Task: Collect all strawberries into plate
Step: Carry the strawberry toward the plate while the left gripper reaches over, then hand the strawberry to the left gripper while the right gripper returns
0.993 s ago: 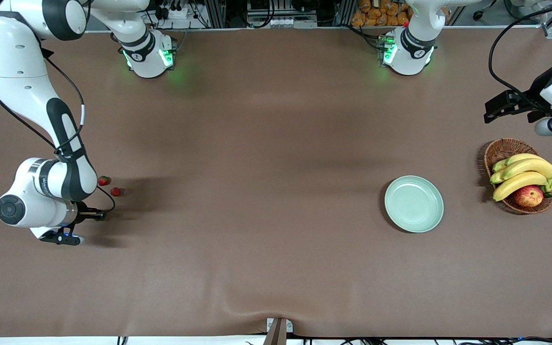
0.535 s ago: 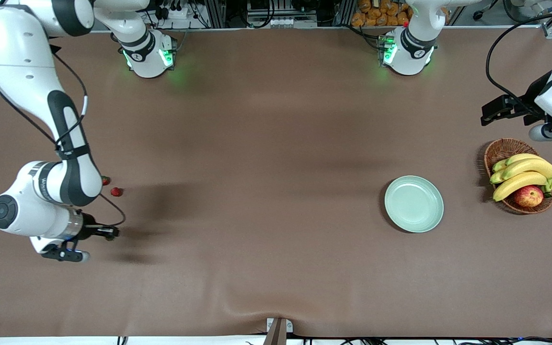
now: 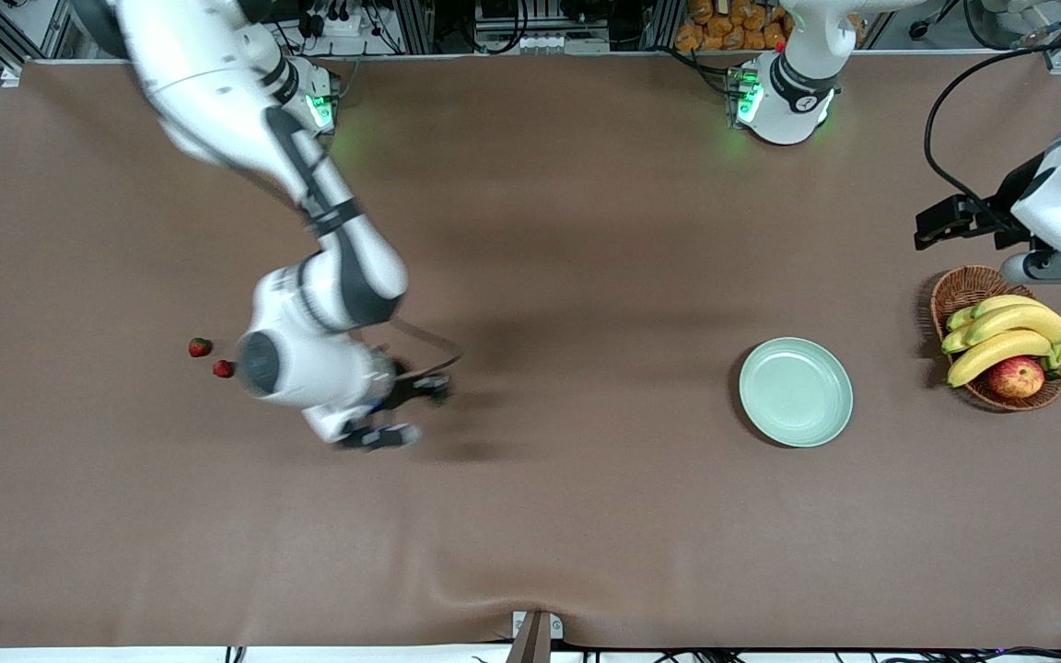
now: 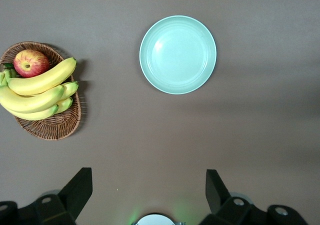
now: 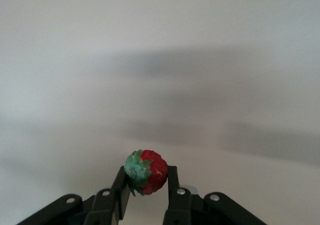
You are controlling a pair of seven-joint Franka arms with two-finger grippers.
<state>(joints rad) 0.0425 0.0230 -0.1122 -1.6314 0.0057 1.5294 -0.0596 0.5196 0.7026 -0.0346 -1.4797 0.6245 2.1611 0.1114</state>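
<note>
My right gripper [image 3: 438,385] is shut on a strawberry [image 5: 146,172], red with a green leafy top, and holds it over the bare table between the other berries and the plate. Two strawberries lie on the table toward the right arm's end, one [image 3: 200,347] a little farther from the front camera than the other [image 3: 223,368]. The pale mint-green plate [image 3: 796,392] stands empty toward the left arm's end; it also shows in the left wrist view [image 4: 178,54]. My left gripper [image 3: 940,221] waits open and empty, high over the table's end by the basket.
A brown wicker basket [image 3: 971,287] with bananas [image 3: 1009,336] and a red-yellow apple [image 3: 1016,378] stands beside the plate at the left arm's end. The brown table cloth has a wrinkle [image 3: 457,589] near the front edge.
My right arm has swung from the table's end toward the middle, carrying the strawberry toward the plate. The left gripper has drifted slightly. The two berries on the table have not moved.
</note>
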